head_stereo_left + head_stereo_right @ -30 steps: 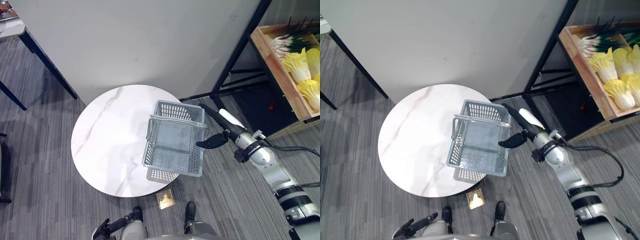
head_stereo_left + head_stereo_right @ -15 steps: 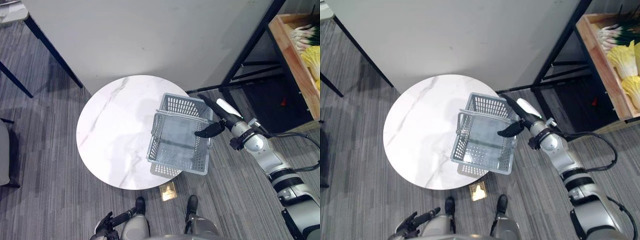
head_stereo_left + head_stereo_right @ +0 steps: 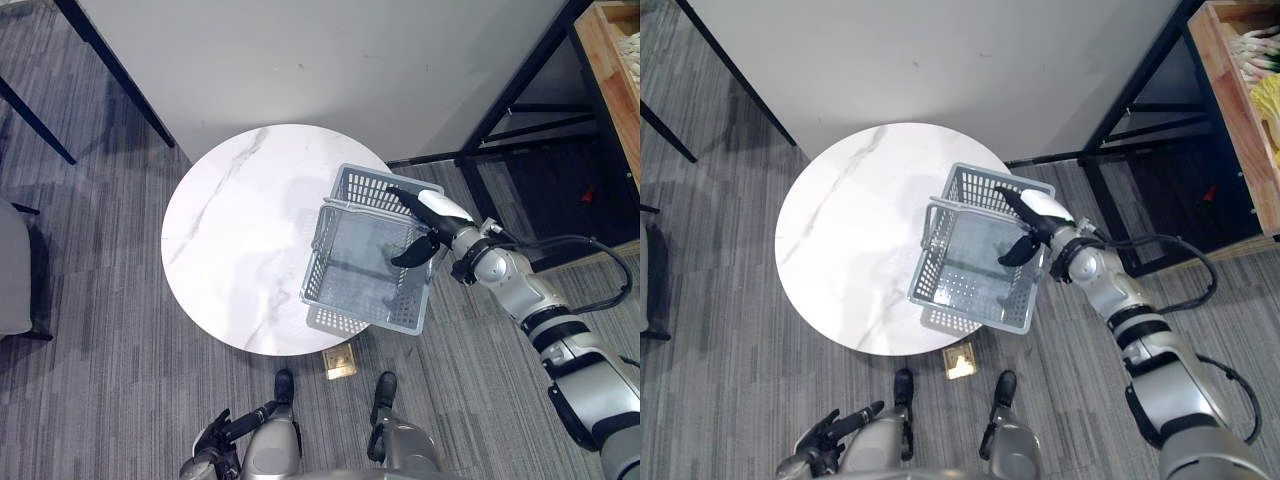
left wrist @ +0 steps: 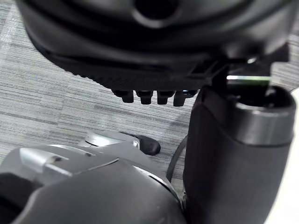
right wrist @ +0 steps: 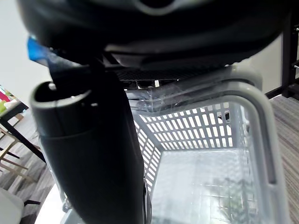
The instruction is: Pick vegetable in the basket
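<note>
Round counter (image 3: 230,250). The empty grey basket (image 3: 360,290) sits at its 4 o'clock edge, partly overhanging. The wooden crate (image 3: 1225,110) at 2 o'clock holds the vegetables (image 3: 1268,100), well apart from the basket. Right hand (image 3: 440,215) lies over the basket's 2 o'clock corner, fingers straight, thumb spread inside. Left hand (image 3: 835,432) hangs at 7 o'clock, fingers relaxed. Risk: a nudge from the right hand tips the overhanging basket off the counter.
</note>
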Controlling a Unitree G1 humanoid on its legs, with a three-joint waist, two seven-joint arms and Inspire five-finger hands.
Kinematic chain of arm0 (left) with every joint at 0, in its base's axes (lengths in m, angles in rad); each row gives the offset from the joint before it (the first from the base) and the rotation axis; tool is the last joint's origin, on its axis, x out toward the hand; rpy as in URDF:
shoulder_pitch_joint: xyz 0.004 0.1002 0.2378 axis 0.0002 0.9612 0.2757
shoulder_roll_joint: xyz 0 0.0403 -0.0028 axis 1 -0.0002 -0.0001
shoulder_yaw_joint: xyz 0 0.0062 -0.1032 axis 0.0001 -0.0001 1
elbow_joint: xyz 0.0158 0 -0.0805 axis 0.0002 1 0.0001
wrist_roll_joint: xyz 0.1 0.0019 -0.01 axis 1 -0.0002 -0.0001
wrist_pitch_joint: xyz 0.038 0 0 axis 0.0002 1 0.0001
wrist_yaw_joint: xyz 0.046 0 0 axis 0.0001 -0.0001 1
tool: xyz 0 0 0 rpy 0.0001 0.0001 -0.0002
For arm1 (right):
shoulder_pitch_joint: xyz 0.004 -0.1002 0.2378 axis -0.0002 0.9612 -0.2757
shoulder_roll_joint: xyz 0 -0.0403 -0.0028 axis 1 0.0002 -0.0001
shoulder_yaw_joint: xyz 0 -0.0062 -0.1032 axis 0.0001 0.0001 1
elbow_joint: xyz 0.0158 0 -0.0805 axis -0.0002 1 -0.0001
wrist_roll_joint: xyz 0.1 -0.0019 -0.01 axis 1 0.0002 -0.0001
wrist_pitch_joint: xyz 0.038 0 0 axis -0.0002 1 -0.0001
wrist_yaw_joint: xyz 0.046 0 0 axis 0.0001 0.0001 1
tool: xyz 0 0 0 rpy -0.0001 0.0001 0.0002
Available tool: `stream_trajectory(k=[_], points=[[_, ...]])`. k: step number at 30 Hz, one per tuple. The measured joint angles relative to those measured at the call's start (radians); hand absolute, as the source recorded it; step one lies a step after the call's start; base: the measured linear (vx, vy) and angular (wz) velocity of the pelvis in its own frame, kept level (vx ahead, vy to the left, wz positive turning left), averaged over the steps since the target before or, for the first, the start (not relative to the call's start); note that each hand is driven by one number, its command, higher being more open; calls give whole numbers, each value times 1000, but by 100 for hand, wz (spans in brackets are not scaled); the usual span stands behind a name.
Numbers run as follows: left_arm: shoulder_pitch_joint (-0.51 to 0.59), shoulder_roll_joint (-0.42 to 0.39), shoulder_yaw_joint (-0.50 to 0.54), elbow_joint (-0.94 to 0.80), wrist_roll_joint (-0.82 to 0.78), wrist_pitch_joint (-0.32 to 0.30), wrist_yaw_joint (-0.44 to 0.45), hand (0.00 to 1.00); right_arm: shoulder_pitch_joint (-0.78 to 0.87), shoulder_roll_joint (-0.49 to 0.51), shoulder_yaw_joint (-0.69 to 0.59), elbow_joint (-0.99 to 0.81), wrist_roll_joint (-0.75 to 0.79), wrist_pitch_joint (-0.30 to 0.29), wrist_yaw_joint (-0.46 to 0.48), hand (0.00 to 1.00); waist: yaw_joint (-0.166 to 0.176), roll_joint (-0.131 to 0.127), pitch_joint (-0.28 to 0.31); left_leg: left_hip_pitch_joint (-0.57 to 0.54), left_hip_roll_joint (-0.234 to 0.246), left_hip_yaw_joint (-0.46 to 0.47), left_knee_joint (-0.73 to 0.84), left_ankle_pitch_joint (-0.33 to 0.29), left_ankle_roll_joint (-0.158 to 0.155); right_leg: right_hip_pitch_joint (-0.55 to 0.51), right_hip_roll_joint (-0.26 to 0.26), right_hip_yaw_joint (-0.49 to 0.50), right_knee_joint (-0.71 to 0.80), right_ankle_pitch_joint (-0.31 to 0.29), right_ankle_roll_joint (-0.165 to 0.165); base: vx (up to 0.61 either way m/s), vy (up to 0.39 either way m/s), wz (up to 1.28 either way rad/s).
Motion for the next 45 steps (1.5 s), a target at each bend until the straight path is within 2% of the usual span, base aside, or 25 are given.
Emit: stream_trajectory(k=[14, 15, 31, 38, 43, 45], points=[[-24, 13, -7, -2, 0, -20, -30, 100, -84, -2, 0, 131, -5, 21, -1, 100, 41, -19, 35, -5, -3, -18, -1, 2, 1, 1, 0, -9, 0, 0, -1, 3, 6, 1], [-25, 14, -7, -2, -2, -21, -30, 100, -88, -2, 0, 135, -19, 22, -1, 0, 41, -21, 36, -6, -3, -19, -1, 2, 1, 1, 0, -11, 0, 0, -1, 5, 21, 3], [-25, 18, -7, -18, -20, -20, -43, 100, -110, -41, -1, 153, -37, -4, 13, 0, 45, -30, 54, 0, -5, -20, -20, 13, 0, -1, -1, -10, 0, 2, -8, 1, 3, 0], [-22, 26, -8, -41, -17, -19, -41, 100, -28, -133, -6, 17, -37, -21, 11, 0, 41, -45, 58, 6, -4, -9, -19, 12, -1, -1, -1, 9, 1, 6, -11, 1, 9, -5], [-19, 29, -8, -41, -17, -18, -28, 100, 49, -163, -18, -96, -37, -22, 10, 0, 31, -50, 55, 9, -2, 1, -16, 11, -2, -2, 0, 24, 2, 11, -5, -6, 22, -7], [-10, 35, -7, -41, -16, -19, -25, 100, 81, -171, -20, -167, -36, -27, 9, 0, 27, -64, 45, 8, -1, 20, -15, 10, -3, -17, 1, 42, 3, 14, -1, -13, 22, -20]])
